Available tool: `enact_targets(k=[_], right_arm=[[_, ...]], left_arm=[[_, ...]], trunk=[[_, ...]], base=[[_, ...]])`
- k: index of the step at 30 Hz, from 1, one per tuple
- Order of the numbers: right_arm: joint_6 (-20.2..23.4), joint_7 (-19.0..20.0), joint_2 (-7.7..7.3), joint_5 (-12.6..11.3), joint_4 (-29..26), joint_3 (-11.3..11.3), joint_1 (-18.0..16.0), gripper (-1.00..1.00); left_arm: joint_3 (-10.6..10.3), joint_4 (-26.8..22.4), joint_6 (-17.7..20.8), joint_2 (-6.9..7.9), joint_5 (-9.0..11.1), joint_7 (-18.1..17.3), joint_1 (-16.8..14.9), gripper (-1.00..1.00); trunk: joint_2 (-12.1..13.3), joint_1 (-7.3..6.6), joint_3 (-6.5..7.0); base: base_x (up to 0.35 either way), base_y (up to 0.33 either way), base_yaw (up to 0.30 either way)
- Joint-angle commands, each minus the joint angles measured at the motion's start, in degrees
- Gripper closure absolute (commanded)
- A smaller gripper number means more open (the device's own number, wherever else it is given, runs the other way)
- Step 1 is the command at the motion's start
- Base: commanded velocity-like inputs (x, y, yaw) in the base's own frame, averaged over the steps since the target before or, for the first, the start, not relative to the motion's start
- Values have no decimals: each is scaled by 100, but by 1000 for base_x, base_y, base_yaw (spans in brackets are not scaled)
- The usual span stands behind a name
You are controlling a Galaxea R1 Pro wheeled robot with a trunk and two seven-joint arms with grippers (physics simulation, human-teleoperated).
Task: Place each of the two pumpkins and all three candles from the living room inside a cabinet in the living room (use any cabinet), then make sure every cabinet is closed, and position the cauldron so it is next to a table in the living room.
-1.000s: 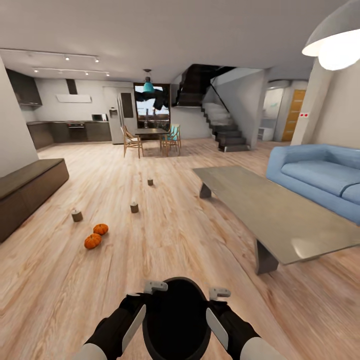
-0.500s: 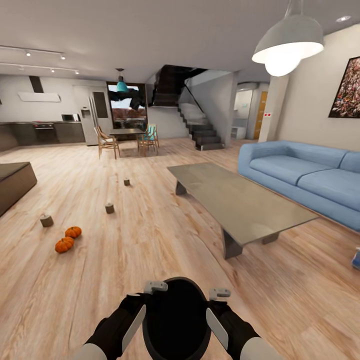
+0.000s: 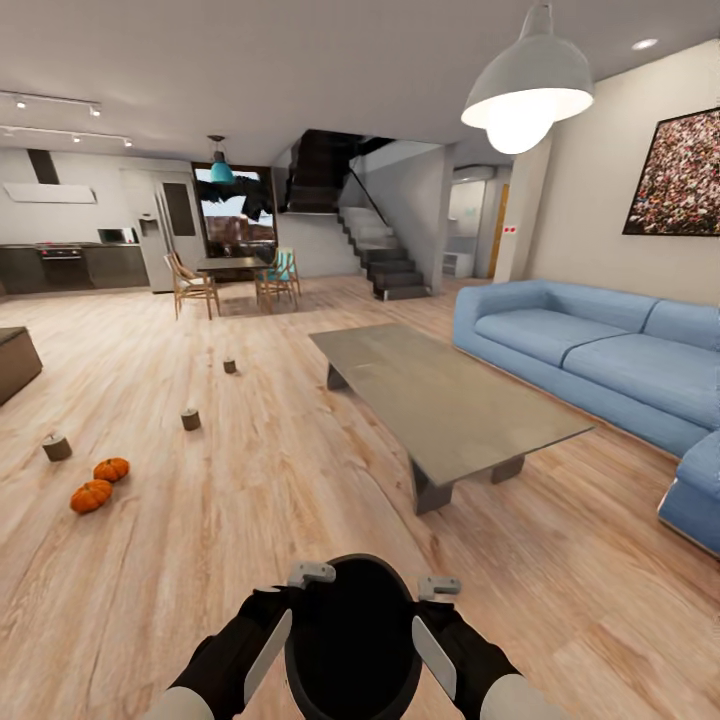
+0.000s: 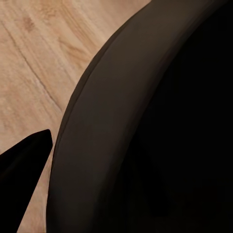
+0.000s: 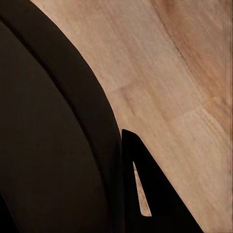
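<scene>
Low in the head view I hold the black cauldron (image 3: pixel 352 640) over the wooden floor, my left gripper (image 3: pixel 290 600) and right gripper (image 3: pixel 432 605) each shut on its rim from either side. Its dark wall (image 4: pixel 155 136) fills much of the left wrist view and also shows in the right wrist view (image 5: pixel 48 145). Two orange pumpkins (image 3: pixel 91 495) (image 3: pixel 111 468) lie on the floor at the left. Three short candles (image 3: pixel 56 447) (image 3: pixel 190 419) (image 3: pixel 229 366) stand around them, farther back. A corner of the dark-brown cabinet (image 3: pixel 15 360) shows at the left edge.
A long grey coffee table (image 3: pixel 440 400) stands ahead to the right, with a blue sofa (image 3: pixel 600 360) behind it. A dining table with chairs (image 3: pixel 235 270), stairs (image 3: pixel 385 265) and kitchen units lie far back. A pendant lamp (image 3: pixel 525 90) hangs overhead.
The whole head view has swung to the right: the cabinet has slid almost out at the left, and the sofa and a wall picture have come in. Both grippers still hold the cauldron.
</scene>
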Motion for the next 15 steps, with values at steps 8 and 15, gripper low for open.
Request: enact_targets(k=[8, 15], right_arm=[[3, -40, 0, 5, -149, 35, -8, 100], [3, -38, 0, 5, -149, 35, -8, 100]], left_arm=[[-36, -2, 26, 10, 143, 49, -3, 100], [-35, -2, 26, 10, 144, 52, -2, 100]], trunk=[[-3, -1, -6], [-3, -1, -6]], base=[[97, -221, 0], [26, -23, 0]])
